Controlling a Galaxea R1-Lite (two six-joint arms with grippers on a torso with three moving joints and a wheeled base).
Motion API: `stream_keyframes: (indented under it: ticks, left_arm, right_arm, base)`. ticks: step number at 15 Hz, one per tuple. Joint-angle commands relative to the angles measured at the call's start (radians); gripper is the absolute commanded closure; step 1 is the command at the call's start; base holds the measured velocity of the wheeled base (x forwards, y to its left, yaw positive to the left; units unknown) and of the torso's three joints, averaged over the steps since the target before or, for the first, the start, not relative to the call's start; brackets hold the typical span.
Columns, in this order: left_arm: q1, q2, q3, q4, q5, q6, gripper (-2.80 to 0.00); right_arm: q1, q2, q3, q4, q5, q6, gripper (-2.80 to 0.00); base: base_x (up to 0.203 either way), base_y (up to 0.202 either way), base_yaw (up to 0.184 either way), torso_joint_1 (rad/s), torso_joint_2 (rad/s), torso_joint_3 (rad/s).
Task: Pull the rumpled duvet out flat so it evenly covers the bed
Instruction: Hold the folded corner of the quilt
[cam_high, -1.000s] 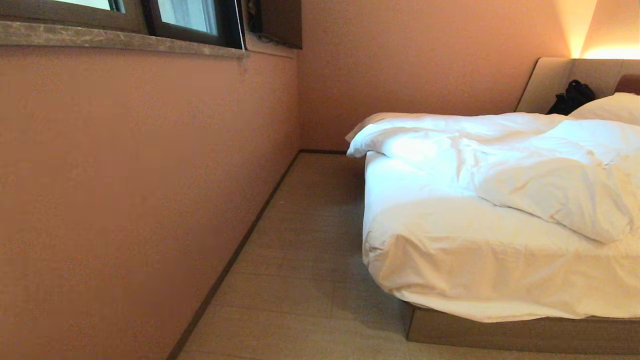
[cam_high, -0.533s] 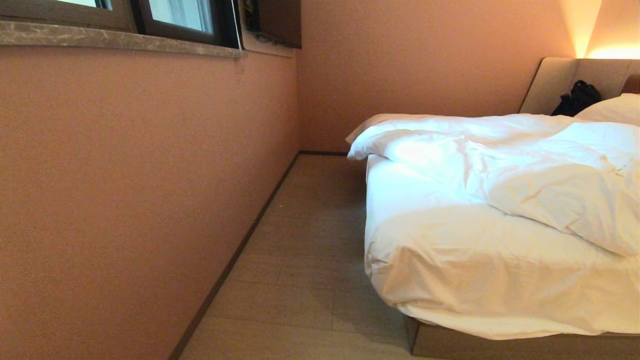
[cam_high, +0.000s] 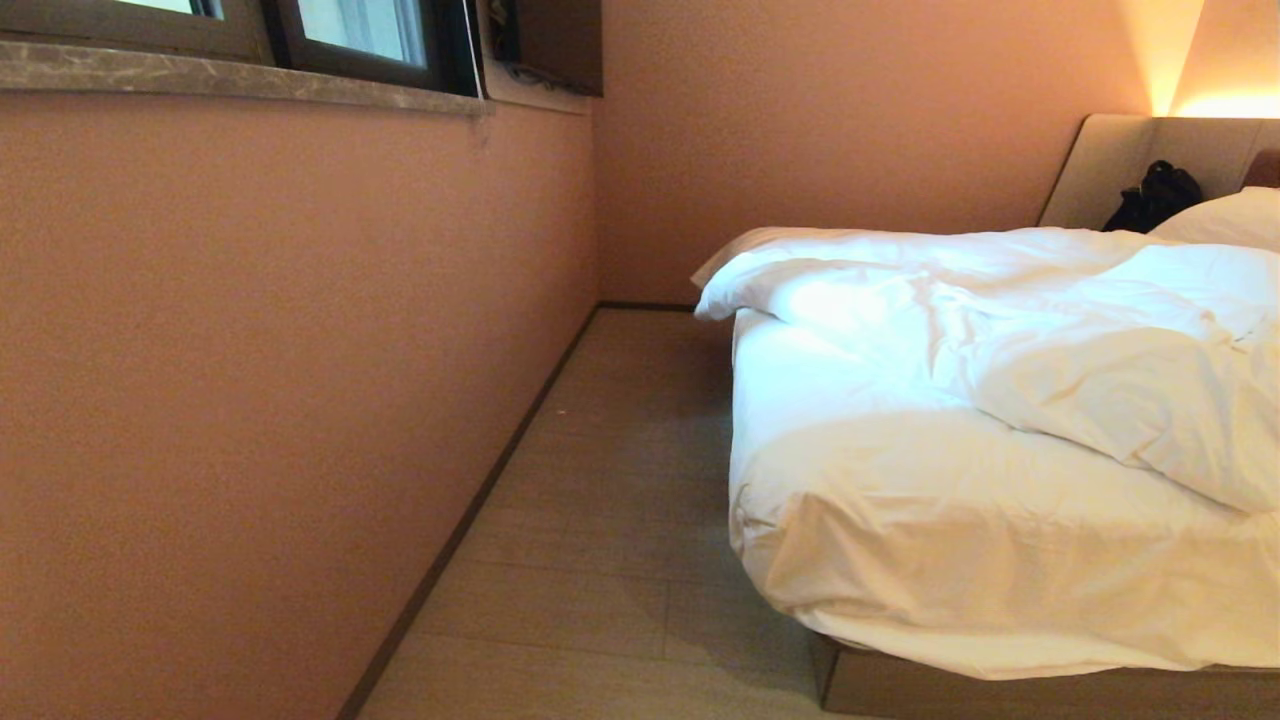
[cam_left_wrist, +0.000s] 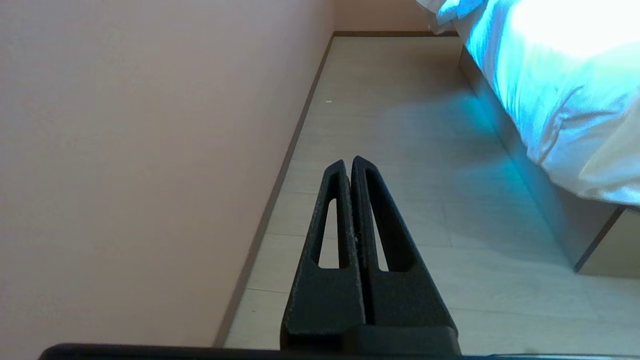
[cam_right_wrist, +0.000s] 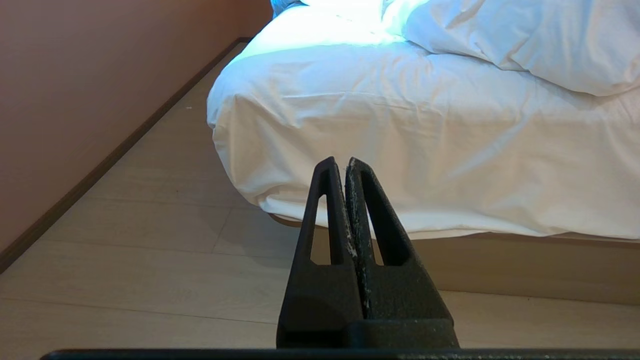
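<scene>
The left end effector (cam_left_wrist: 348, 161) has its two black fingers pressed together, holding nothing. It points along the strip of pale floor (cam_left_wrist: 400, 150) between the pinkish wall (cam_left_wrist: 150, 150) and the bed (cam_left_wrist: 505, 130); the wall runs along one side of it, and the bed's tan base and white mattress edge lie ahead and off to the other side, well apart from the fingertips.

The right end effector (cam_right_wrist: 339, 161) is likewise closed, fingers together and empty. Straight ahead of its tips stands the near corner of the bed (cam_right_wrist: 500, 265), the white fitted sheet (cam_right_wrist: 400, 150) hanging down over the tan base. The fingertips are short of the sheet, with bare floor (cam_right_wrist: 150, 235) under and in front of them.

Neither arm shows in the head view. There the duvet (cam_high: 1050, 330) lies rumpled on the bed (cam_high: 1000, 690), bunched toward the far half of the mattress. Its near fold is thick and puffy and ends well back from the foot, leaving the fitted sheet (cam_high: 950, 540) uncovered at the near end. From the right end effector the duvet (cam_right_wrist: 525, 45) is beyond and above the mattress corner, off to the side, not touched. A pillow (cam_high: 1225, 215) rests past the duvet against the beige headboard (cam_high: 1105, 165), with a dark object (cam_high: 1150, 195) beside it. A window ledge (cam_high: 250, 85) runs along the wall.
</scene>
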Motion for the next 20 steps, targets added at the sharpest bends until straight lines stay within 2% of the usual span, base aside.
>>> stream_keyframes:
  ticks: [1,6,17,20]
  left_arm:
    - [0.0,0.0,0.0,-0.001,0.002,-0.007,0.0]
    - [0.0,0.0,0.0,-0.001,0.002,-0.007,0.0]
    - [0.0,0.0,0.0,-0.001,0.002,-0.006,0.0]
    - [0.0,0.0,0.0,-0.001,0.002,-0.006,0.0]
  right_arm:
    - [0.0,0.0,0.0,-0.001,0.0,-0.001,0.0]
    - [0.0,0.0,0.0,0.002,0.004,-0.014,0.0]
    - [0.0,0.0,0.0,0.001,0.005,-0.009,0.0]
    - [0.0,0.0,0.0,0.001,0.004,-0.004,0.0]
  base:
    - [0.0,0.0,0.0,0.0,0.0,0.0]
    - [0.013,0.0,0.001,0.0,0.0,0.001]
    - [0.192,0.0,0.0,0.002,0.0,0.002]
    - [0.042,0.0,0.002,0.001,0.0,-0.001]
